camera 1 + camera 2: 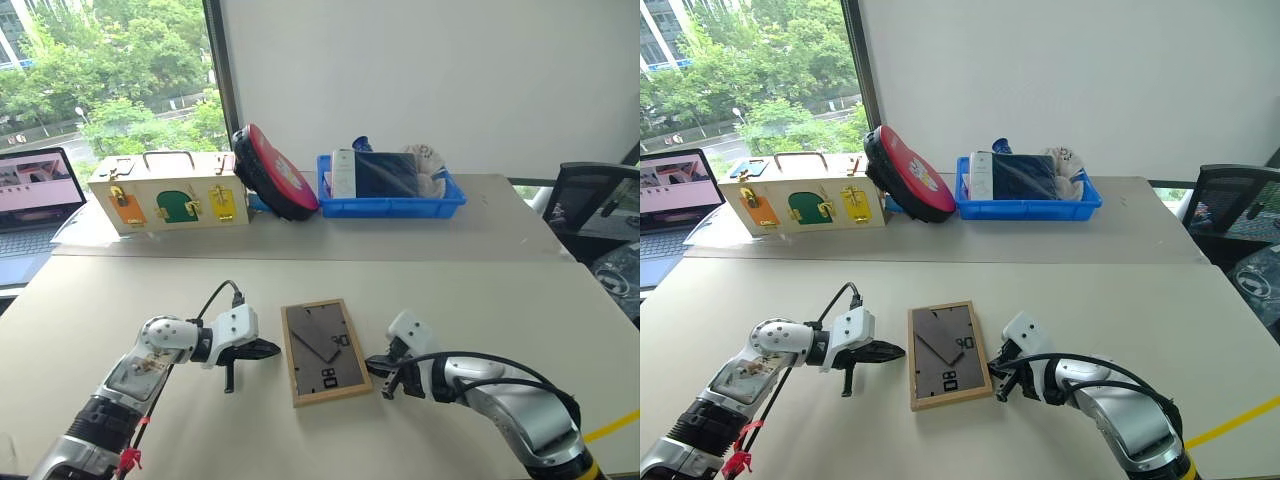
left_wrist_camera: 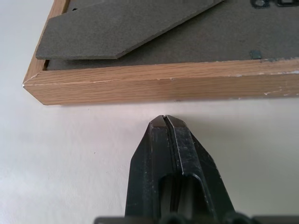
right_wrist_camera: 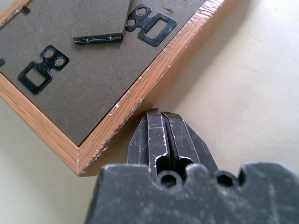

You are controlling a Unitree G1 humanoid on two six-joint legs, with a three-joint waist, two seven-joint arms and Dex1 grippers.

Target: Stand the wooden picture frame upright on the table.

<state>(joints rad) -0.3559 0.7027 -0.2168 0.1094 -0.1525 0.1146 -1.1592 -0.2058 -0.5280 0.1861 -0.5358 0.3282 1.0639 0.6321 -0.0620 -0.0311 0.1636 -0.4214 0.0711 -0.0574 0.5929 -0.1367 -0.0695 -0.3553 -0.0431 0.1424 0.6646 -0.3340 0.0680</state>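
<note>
The wooden picture frame (image 1: 322, 350) is seen lying face-down on the table (image 1: 120, 290), not yet stood up, between the closed, empty jaws of the left gripper (image 1: 270, 349) and right gripper (image 1: 373, 363).

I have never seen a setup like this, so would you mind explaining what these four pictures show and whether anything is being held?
This is a humanoid robot with two arms, each ending in a black two-fingered end effector. The two wide pictures come from a stereo camera on its head, looking down at the table. The two close-ups come from cameras on its wrists.

The wooden picture frame lies flat, dark back facing up. The left end effector and right end effector sit on either side of it, both shut and holding nothing. At the far edge stand a cream wooden box, a red and black round object, a blue tray and a laptop.
</note>
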